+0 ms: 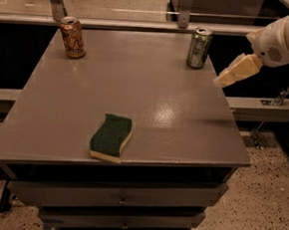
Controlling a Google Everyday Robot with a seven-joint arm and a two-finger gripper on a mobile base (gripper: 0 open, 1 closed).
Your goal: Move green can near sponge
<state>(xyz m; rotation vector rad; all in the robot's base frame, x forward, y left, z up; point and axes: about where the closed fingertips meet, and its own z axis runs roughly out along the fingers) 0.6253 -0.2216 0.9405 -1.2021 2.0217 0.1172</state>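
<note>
The green can (199,47) stands upright at the far right corner of the grey table (151,92). The sponge (111,137), dark green on top with a pale yellow base, lies flat near the table's front edge, left of centre. My gripper (226,77) hangs at the end of the white arm, above the table's right edge, just right of and slightly nearer than the green can, apart from it.
An orange-brown can (72,37) stands upright at the far left corner. A metal rail (141,24) runs behind the table. Drawers (123,200) sit below the tabletop. A beam (265,109) and speckled floor lie to the right.
</note>
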